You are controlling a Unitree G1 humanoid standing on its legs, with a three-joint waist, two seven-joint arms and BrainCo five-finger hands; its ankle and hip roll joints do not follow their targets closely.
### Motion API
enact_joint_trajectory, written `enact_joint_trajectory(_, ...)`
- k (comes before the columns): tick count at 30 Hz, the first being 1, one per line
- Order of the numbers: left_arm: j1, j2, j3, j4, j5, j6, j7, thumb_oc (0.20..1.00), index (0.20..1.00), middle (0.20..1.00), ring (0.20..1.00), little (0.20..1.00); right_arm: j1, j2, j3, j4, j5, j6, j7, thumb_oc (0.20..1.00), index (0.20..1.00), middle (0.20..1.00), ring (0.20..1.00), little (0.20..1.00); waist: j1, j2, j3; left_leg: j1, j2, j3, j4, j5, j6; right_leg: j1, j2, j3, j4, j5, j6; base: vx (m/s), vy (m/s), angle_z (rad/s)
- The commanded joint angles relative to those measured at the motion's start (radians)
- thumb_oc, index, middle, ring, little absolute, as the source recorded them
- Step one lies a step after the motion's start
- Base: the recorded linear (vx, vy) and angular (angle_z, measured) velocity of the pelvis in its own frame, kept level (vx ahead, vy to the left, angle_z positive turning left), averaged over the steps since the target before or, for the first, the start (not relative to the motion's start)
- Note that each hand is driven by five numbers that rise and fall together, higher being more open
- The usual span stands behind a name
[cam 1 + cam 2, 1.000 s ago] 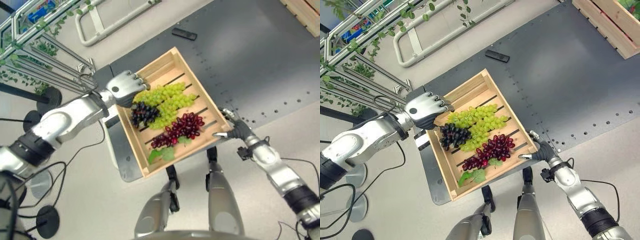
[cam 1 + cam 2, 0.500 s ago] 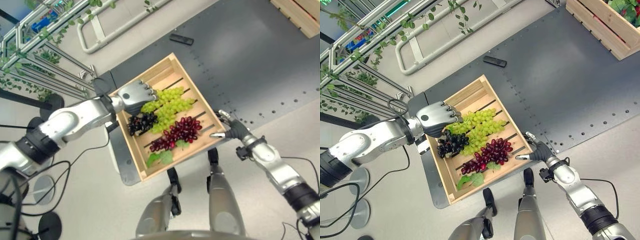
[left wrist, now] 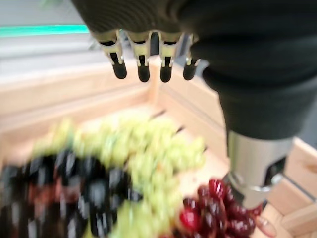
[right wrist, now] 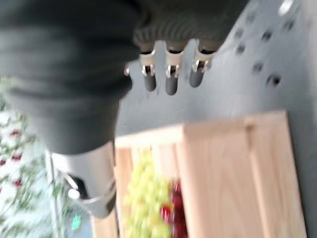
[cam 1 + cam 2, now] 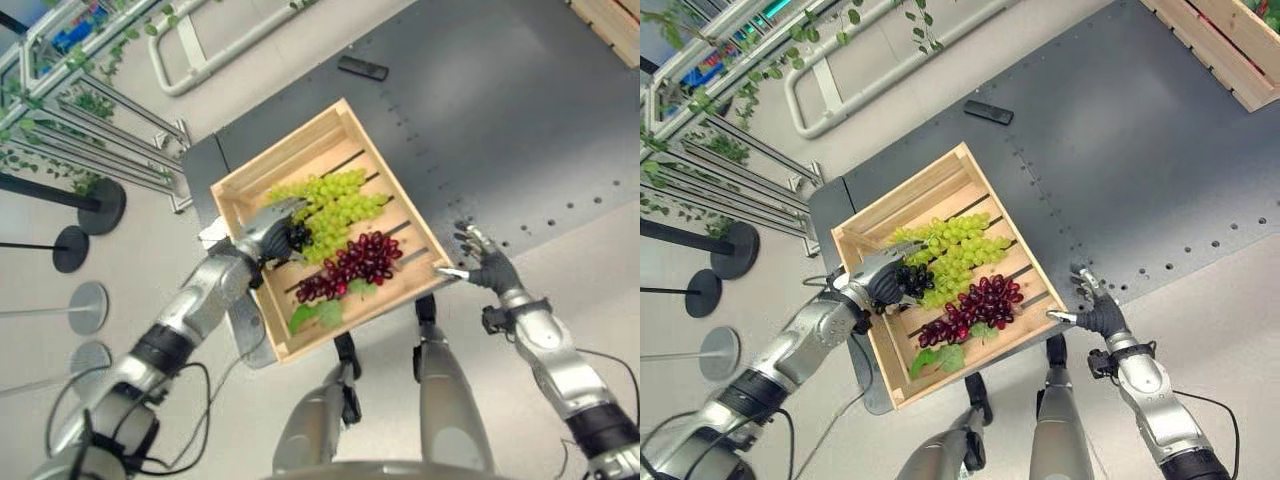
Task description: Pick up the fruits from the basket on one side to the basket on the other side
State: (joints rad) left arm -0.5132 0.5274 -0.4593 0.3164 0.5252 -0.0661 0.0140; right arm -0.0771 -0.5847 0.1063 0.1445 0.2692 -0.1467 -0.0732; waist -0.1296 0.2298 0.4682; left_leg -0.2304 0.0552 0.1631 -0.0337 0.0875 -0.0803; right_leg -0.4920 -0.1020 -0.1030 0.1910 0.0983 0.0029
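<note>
A wooden crate (image 5: 280, 145) sits on the dark grey table (image 5: 500, 120). It holds a green grape bunch (image 5: 335, 205), a red grape bunch (image 5: 355, 262) with a green leaf (image 5: 318, 315), and a dark grape bunch (image 5: 912, 280). My left hand (image 5: 262, 232) hangs over the dark grapes at the crate's left side. In the left wrist view its fingers (image 3: 142, 62) are straight and hold nothing, with the dark grapes (image 3: 74, 193) below. My right hand (image 5: 482, 268) is open with spread fingers just off the crate's right corner (image 4: 223, 163).
A second wooden crate (image 5: 1225, 45) stands at the table's far right. A black remote-like bar (image 5: 362, 68) lies beyond the near crate. Metal racks with vines (image 5: 95, 105) and round stand bases (image 5: 100, 200) fill the left floor; a white tube frame (image 5: 840, 90) lies behind.
My left hand has come down from the crate's left rim onto the dark grapes, the arm now reaching from below. The right hand has edged off the crate's corner. The camera shifted.
</note>
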Motion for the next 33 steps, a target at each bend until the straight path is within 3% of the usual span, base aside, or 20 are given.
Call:
enact_joint_trajectory(1, -0.067, 0.021, 0.006, 0.015, -0.014, 0.020, 0.032, 1.000, 1.000, 1.000, 1.000, 1.000, -0.020, 0.034, -0.031, -0.067, 0.011, -0.065, -0.063, 1.000, 1.000, 1.000, 1.000, 1.000, -0.014, -0.067, 0.009, -0.065, -0.015, -0.001, 0.109, -0.056, 0.022, 0.075, -0.018, 0.000, -0.026, -0.054, 0.092, 0.00, 0.000, 0.00)
enact_joint_trajectory(9, -0.133, -0.079, -0.064, 0.125, 0.065, 0.064, 0.061, 1.000, 1.000, 1.000, 1.000, 1.000, -0.056, 0.038, -0.023, -0.053, -0.008, -0.082, -0.127, 1.000, 1.000, 1.000, 1.000, 1.000, -0.028, -0.071, 0.051, -0.129, -0.018, 0.008, 0.151, -0.074, 0.026, 0.003, -0.020, 0.019, 0.018, -0.068, 0.087, 0.00, 0.003, 0.00)
enact_joint_trajectory(14, -0.191, -0.088, -0.098, 0.202, 0.143, 0.094, 0.099, 1.000, 1.000, 1.000, 1.000, 1.000, -0.069, 0.030, 0.002, -0.060, -0.011, -0.093, -0.142, 1.000, 1.000, 1.000, 1.000, 1.000, -0.033, -0.066, 0.052, -0.161, -0.021, 0.018, 0.154, -0.076, 0.026, -0.037, -0.021, 0.025, 0.022, -0.068, 0.087, 0.01, 0.007, -0.05)
enact_joint_trajectory(19, -0.209, -0.095, -0.102, 0.197, 0.140, 0.095, 0.101, 1.000, 1.000, 1.000, 1.000, 1.000, -0.075, 0.028, 0.003, -0.060, -0.014, -0.096, -0.153, 1.000, 1.000, 1.000, 1.000, 1.000, -0.032, -0.057, 0.052, -0.176, -0.023, 0.017, 0.152, -0.075, 0.026, -0.056, -0.021, 0.031, 0.022, -0.068, 0.088, 0.02, -0.001, -0.06)
enact_joint_trajectory(33, -0.257, -0.252, -0.155, 0.417, 0.130, 0.153, 0.102, 1.000, 1.000, 1.000, 1.000, 1.000, -0.126, 0.041, 0.026, -0.041, -0.016, -0.108, -0.217, 1.000, 1.000, 1.000, 1.000, 1.000, -0.049, -0.051, 0.052, -0.203, -0.034, 0.032, 0.152, -0.081, 0.028, -0.101, -0.017, 0.047, 0.033, -0.069, 0.085, 0.00, 0.001, 0.00)
